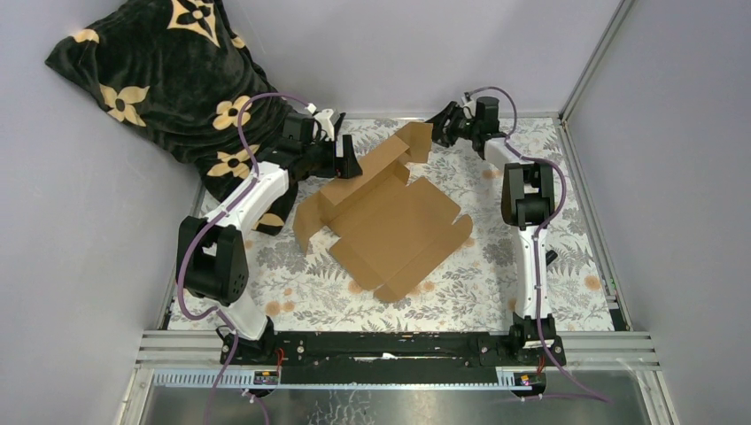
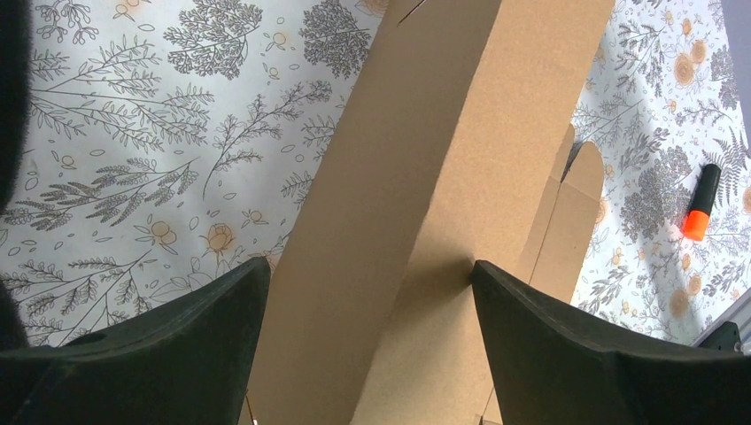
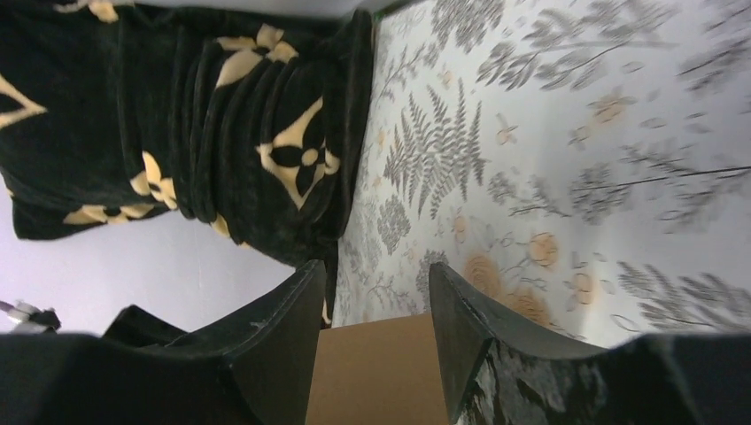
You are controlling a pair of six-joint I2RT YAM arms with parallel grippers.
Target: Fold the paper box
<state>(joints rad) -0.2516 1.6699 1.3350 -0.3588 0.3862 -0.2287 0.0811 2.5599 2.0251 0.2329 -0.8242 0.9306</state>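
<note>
Meanwhile: paper box (image 1: 394, 221) lies mostly flat on floral surface (image 1: 567, 266) | left jaws stand wide apart, a brown panel running between them | right jaws apart, a raised flap's end between them, dark patterned blanket (image 3: 221, 133) beyond

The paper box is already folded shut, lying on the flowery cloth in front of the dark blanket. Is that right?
Not quite. The paper box does lie on the flowery cloth in front of the dark blanket, but it is not folded shut. The top external view shows it spread open, with only some flaps raised.
</note>
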